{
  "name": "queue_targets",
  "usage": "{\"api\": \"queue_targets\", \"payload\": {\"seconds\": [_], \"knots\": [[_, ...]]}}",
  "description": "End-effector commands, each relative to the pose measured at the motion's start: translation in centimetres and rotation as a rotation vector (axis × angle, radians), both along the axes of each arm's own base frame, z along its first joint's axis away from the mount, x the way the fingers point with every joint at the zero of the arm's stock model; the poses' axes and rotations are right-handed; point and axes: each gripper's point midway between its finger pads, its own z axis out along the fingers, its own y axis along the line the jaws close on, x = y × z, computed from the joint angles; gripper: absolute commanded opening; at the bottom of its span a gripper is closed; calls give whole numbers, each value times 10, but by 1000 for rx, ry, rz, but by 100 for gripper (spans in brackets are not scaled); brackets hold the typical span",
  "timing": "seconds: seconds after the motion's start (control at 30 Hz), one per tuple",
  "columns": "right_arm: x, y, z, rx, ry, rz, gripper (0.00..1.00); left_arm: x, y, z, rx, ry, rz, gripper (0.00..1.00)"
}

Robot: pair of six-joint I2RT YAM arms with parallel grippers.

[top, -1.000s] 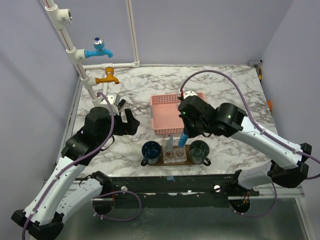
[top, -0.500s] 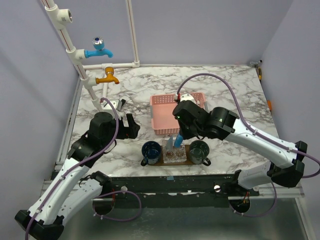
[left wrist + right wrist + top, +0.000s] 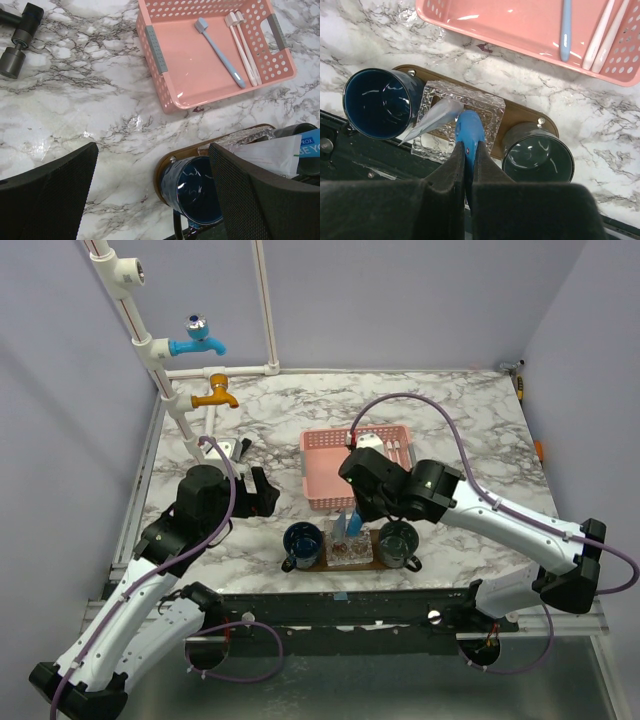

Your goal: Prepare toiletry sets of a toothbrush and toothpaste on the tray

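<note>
**Step in hand:** a toothpaste is being set on the tray. The right pincer is closed on a blue toothpaste tube (judged a tube by its broad, soft body). The tube is held tip-down over the clear glass holder at the middle of the tray. The tray lies at the near edge of the bench, about midway along it. The left pincer is spread wide and empty, above the bench toward its left edge, apart from the tray.

**Next move, as judged:** the tube is to be lowered into the holder beside the pale tube leaning there. That one must not be tipped out, and only then is the grip to be released. No toothbrushes are on the tray yet; all lie in the pink basket just behind it.

**Count:**
- Tubes: two (one held, one in the holder).
- Toothbrushes: three, namely one light-blue toothbrush and two whitish toothbrushes.
- Cups on the tray: two, a dark blue cup at the end toward the bench's left edge and a dark grey-green cup at the other.
- Holder, tray, basket: one each.
</note>
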Motion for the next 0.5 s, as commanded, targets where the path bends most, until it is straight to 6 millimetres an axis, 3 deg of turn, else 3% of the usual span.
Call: {"api": "queue_targets", "payload": {"seconds": [0.0,0.47], "knots": [[7,9,-6,28,-32,-32,0,3,7,1,16,-27,24,91],[10,7,-35,11,-31,-69,0,3,8,2,14,-37,29,91]]}}
